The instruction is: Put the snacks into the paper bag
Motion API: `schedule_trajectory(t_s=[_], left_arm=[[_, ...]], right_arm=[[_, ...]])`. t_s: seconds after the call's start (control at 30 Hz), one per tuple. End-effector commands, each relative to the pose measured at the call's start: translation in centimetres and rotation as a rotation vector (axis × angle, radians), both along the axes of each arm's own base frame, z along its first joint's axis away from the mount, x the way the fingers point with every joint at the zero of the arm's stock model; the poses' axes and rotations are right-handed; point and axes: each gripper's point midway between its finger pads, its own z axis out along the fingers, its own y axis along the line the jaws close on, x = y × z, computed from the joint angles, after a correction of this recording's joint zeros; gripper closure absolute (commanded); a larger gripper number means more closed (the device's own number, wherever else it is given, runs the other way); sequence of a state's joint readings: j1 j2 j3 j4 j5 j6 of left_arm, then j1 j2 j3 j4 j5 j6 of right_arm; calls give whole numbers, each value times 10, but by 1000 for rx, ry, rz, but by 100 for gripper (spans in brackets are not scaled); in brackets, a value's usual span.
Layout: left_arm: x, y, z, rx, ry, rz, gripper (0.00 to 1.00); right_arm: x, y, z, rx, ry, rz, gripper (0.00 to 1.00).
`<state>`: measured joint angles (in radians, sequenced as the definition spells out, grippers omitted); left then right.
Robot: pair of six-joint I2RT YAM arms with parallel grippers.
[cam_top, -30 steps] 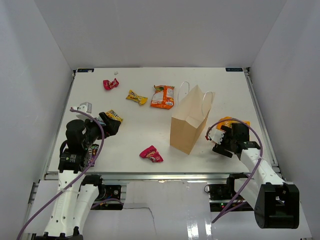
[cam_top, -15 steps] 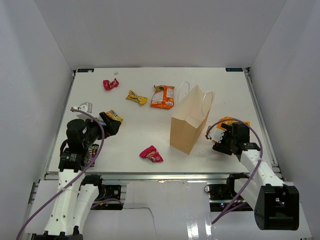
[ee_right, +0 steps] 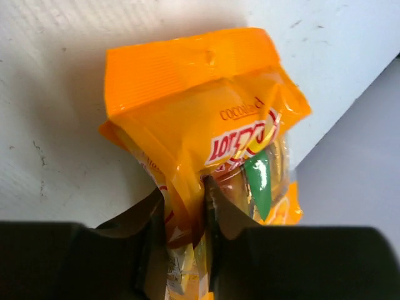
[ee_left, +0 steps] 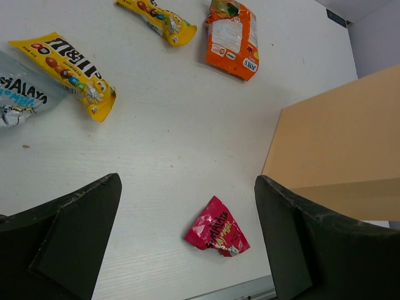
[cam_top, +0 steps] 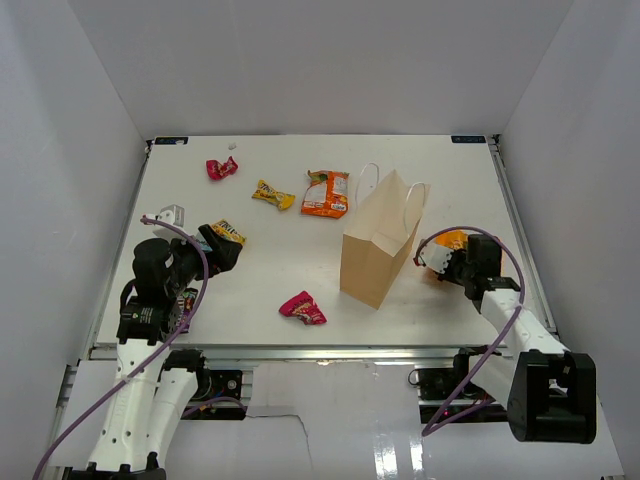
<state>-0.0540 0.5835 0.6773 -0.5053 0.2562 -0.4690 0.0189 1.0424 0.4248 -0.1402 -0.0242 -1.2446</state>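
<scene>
The tan paper bag (cam_top: 380, 245) (ee_left: 331, 137) stands upright right of centre. Just to its right, my right gripper (cam_top: 447, 256) (ee_right: 184, 200) is shut on a fold of an orange snack packet (cam_top: 452, 240) (ee_right: 194, 106) lying on the table. My left gripper (cam_top: 215, 248) (ee_left: 187, 181) hangs open at the left with nothing between its fingers. Below it lies a pink-red packet (cam_top: 302, 308) (ee_left: 217, 228). Further off lie a yellow packet (cam_top: 228, 232) (ee_left: 65, 65), a smaller yellow one (cam_top: 272, 194) (ee_left: 156, 15), the orange chip bag (cam_top: 326, 193) (ee_left: 233, 39) and another pink-red packet (cam_top: 221, 168).
A silver-grey packet (cam_top: 165, 214) (ee_left: 19, 94) lies by the table's left edge, beside my left gripper. The table's right edge (cam_top: 520, 250) runs close behind the right gripper. White walls enclose the table on three sides.
My right gripper has moved forward onto the orange packet and closed on it. The left arm, the bag and the other packets have not moved.
</scene>
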Motion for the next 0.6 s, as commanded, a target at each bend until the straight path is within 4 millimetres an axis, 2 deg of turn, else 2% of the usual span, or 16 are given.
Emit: schedule_trajectory(t_s=[0.0,0.07,0.1,0.2,0.23,0.3,0.33,0.43,0.47,0.53,0.57], left_arm=[[-2,-1,4,-8,-11,-7,2],[-2,-1,4,-9,-10,-8,2],[-2,-1,4,-8,-8,-8,2],[-2,-2,4,-10,-8,-13,2],[-2,-2,4,-9,-9,-13,2],[-1,-2,3,-9,-6,-13,2],[-1,-2,4,-9,-7,-13,2],[-2,-2,4,-9,-10,-13,2],[-2,-2,4,-8,-12,-12,2],[-3,-2,5,-10,-13,-11,2],[-3,-2,5,-11,-15,-11,2]], right_arm=[[-30,7,-12,125,148,-37,77],[-35,12,0,194,149,-72,82],[-28,16,16,246,121,-73,84],[-30,27,44,389,116,-116,89],[-22,29,66,425,78,-118,92],[-22,39,89,533,69,-145,92],[-15,41,112,564,27,-142,92],[-10,50,147,673,-14,-157,92],[-5,52,168,695,-54,-149,92],[-2,55,190,749,-86,-161,92],[1,55,211,763,-131,-151,92]])
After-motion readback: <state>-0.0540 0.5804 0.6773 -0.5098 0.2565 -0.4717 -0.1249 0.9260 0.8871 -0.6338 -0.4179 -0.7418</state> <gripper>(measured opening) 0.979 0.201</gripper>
